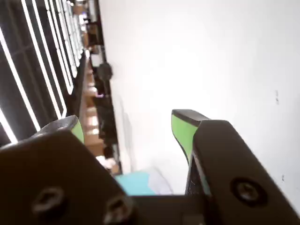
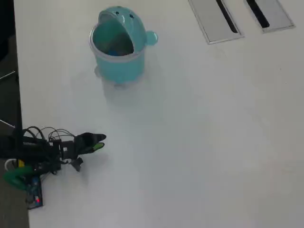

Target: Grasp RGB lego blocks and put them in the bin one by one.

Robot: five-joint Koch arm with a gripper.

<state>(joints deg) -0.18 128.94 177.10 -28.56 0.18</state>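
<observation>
The teal whale-shaped bin (image 2: 118,59) stands upright at the upper left of the white table in the overhead view. Its opening faces up, and a small dark bluish patch shows inside, too small to name. No lego blocks show on the table in either view. My gripper (image 2: 97,141) hangs low at the table's left side, well below the bin in that view and apart from it. In the wrist view the gripper (image 1: 130,127) is open, its green pads (image 1: 182,132) wide apart with nothing between them. A strip of the bin (image 1: 136,183) shows at the bottom.
Two flat grey panels (image 2: 216,20) (image 2: 268,13) with dark slots lie at the table's upper right. The arm's base with loose cables and a small circuit board (image 2: 34,194) sits at the table's left edge (image 2: 18,95). White tabletop (image 2: 199,142) stretches to the right.
</observation>
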